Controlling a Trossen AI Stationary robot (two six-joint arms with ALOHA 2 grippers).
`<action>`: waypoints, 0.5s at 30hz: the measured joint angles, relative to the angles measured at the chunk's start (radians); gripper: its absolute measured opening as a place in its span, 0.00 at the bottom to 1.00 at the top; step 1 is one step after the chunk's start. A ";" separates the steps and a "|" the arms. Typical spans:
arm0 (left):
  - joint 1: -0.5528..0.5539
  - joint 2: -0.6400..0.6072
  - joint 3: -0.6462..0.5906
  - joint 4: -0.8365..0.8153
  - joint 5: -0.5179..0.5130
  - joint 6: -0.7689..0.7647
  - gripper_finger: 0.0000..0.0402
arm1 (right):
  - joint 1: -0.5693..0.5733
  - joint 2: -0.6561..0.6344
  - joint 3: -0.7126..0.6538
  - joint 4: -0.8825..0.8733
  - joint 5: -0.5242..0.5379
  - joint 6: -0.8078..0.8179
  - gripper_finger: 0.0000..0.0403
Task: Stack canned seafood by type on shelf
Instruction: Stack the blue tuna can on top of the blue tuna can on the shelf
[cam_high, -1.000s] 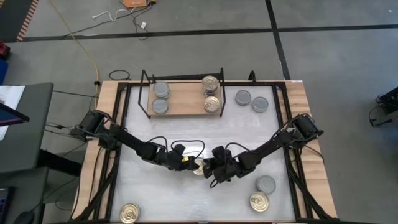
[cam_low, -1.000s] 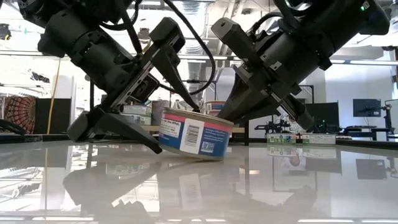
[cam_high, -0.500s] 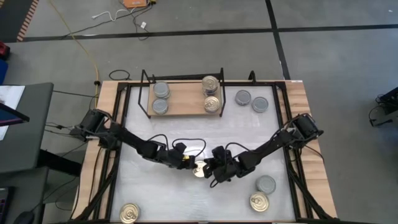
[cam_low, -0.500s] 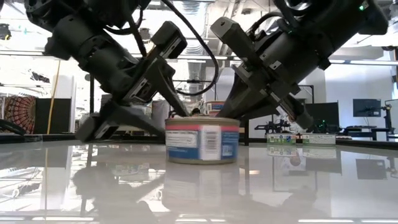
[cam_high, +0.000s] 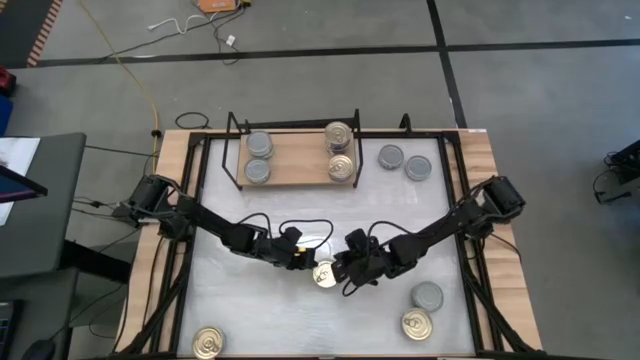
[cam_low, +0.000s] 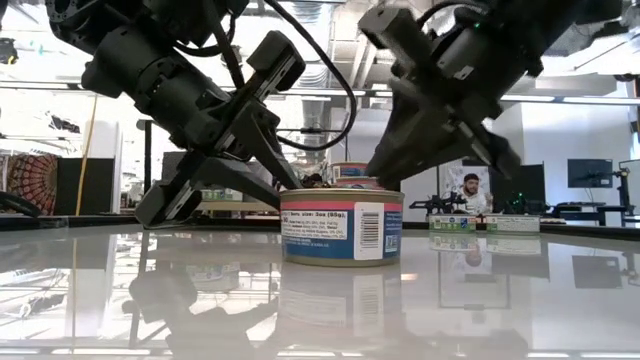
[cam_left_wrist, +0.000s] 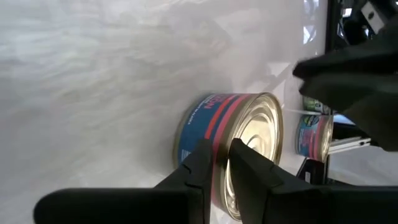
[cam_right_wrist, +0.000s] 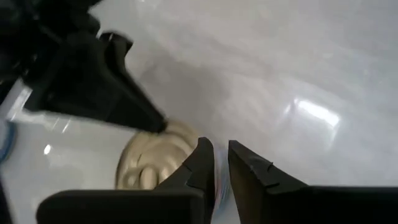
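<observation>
Tabletop first: the glossy white table surface (cam_high: 250, 310) fills the middle of my overhead view, and toward its upper centre sits the light wooden shelf board in its thin black wire frame (cam_high: 295, 165), already carrying plain grey-topped tins (cam_high: 259, 156) at its left end and gold-topped ring-pull tins (cam_high: 340, 150) at its right, so the sorting by type is evidently under way. Loose tins wait in the upper right, lower right and lower left of that view. My two dark arms reach in from either side and meet at centre, just below the middle of the frame, over one gold-topped tin with a blue and red label (cam_low: 341, 227), standing upright on the table. The left gripper (cam_left_wrist: 221, 163) has its fingers nearly together across the tin's rim, seemingly pinching it for a lift. The right gripper (cam_right_wrist: 220, 163) hangs just beside the tin, fingers slightly parted and holding nothing, I judge to make way.
</observation>
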 joint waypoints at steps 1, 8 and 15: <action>0.000 0.000 0.000 -0.001 0.000 0.000 0.11 | 0.001 -0.006 0.000 -0.007 -0.024 0.007 0.19; 0.000 0.000 0.000 -0.008 0.000 0.033 0.17 | 0.018 -0.014 0.000 -0.015 -0.122 0.072 0.26; 0.000 0.000 0.000 -0.012 0.004 0.050 0.30 | 0.041 -0.013 0.000 -0.031 -0.122 0.118 0.42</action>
